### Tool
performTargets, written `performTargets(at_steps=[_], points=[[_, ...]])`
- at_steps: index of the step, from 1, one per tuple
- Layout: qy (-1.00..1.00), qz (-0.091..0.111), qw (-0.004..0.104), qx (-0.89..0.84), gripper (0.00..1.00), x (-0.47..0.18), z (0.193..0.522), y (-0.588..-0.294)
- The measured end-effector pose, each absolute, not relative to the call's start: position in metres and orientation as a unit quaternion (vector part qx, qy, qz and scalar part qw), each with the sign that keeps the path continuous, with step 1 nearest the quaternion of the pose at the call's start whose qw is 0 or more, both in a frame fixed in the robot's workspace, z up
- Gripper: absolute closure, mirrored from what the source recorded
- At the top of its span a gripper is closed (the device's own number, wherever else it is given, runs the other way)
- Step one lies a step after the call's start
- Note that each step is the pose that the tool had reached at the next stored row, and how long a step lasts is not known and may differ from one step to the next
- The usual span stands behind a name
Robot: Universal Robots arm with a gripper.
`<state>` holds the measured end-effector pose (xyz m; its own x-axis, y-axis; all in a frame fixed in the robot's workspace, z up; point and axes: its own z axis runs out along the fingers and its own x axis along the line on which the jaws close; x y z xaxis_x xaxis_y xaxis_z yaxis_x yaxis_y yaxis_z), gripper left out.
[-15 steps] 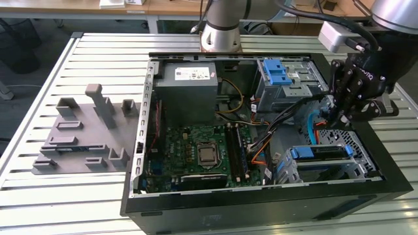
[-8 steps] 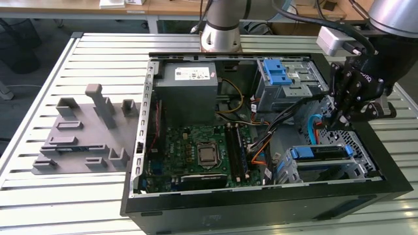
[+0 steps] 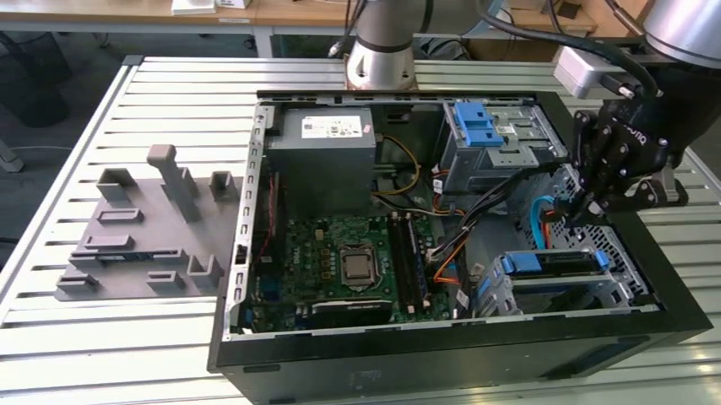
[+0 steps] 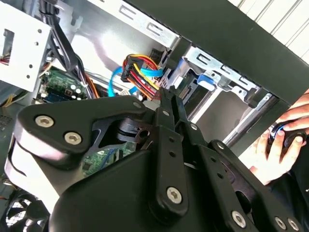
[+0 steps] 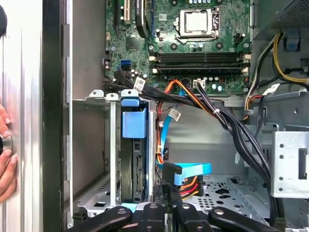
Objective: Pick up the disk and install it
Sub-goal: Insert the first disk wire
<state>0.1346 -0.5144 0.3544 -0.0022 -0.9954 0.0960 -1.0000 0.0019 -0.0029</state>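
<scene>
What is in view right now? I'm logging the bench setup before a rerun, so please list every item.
table: one, silver, slatted, under everything
fixture: one, grey, on the table, to the exterior view's left of the case
computer case: one, black, open, on the table
power supply box: one, grey with white sticker, inside the case
motherboard: one, green, beside the box
latch cage: one, silver with blue latch, inside the case
drive cage: one, silver, at the case's black wall
disk: one, blue-framed, seated in the drive cage
cables: several, black, orange, yellow, blue, crossing the interior
hands: two, outside the case wall
gripper: one, black, over the cables by the drive cage
</scene>
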Motion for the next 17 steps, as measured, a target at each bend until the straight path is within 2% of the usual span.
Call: performTargets(at_steps=[9,13,17], points=[[-0.707,0.031,0.036,0.706,0.84,0.135,0.346,-0.53],[-0.707,0.021,0.046,0.706,0.84,0.136,0.343,-0.53],[-0.708,0.021,0.047,0.704,0.84,0.137,0.339,-0.534]])
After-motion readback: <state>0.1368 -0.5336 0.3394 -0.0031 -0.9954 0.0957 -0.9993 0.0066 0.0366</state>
